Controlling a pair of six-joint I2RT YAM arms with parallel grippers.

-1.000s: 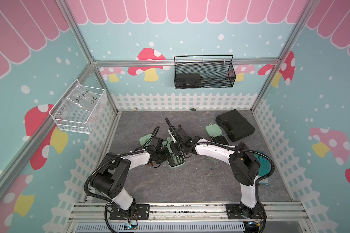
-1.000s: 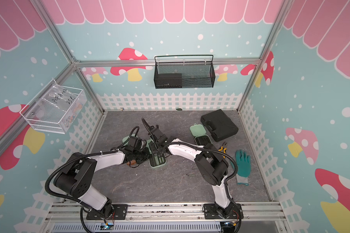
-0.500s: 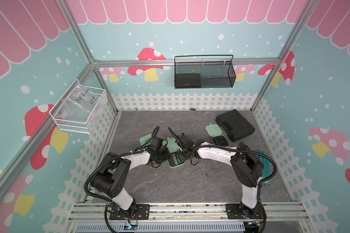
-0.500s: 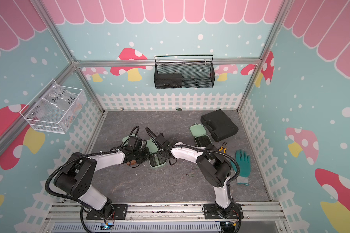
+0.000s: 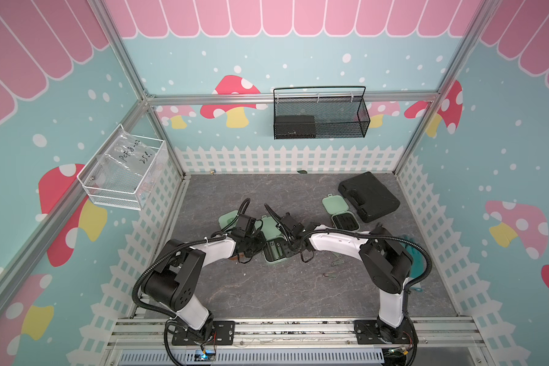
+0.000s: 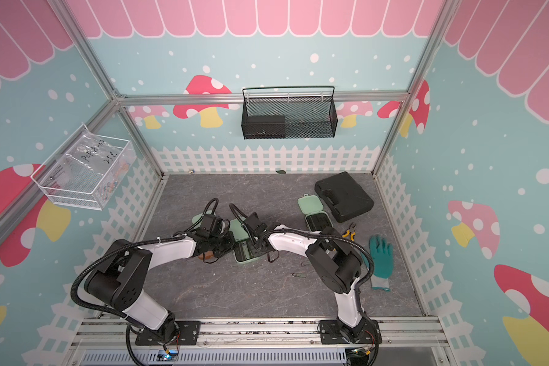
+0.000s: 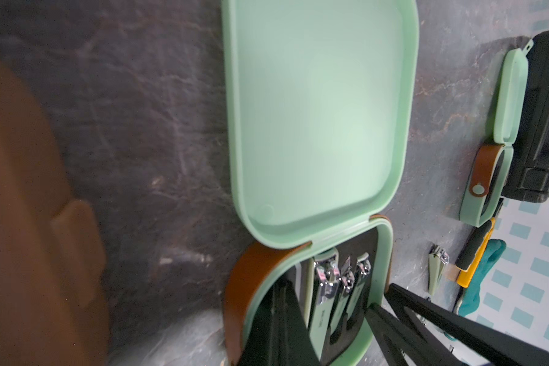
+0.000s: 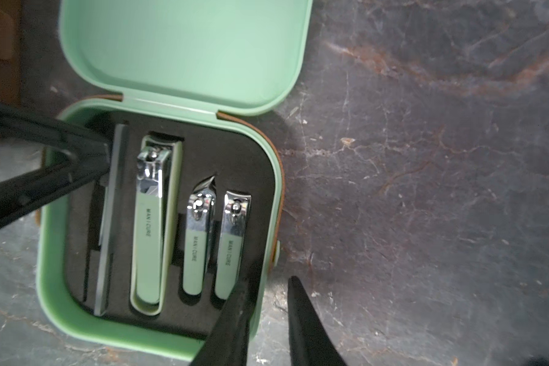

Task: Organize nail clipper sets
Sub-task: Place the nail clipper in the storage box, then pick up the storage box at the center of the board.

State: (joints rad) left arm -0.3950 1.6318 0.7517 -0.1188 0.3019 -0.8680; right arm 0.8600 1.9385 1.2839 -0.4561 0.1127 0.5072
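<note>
Now the right pincer (image 8: 267, 282), slightly parted, straddles the mint case (image 8: 49, 285) wall; left pincer (image 8: 102, 155) closed inside it.

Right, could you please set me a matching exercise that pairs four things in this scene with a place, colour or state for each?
Things
1. middle mint case
2. large tool case
3. glove
4. wire basket

Descriptions
A. hangs on the back wall
B. teal, fingers pointing toward that wall
C. open, three clippers seated in its insert
D. black, shut, in the far right corner

Pairs: 1-C, 2-D, 3-B, 4-A
</note>
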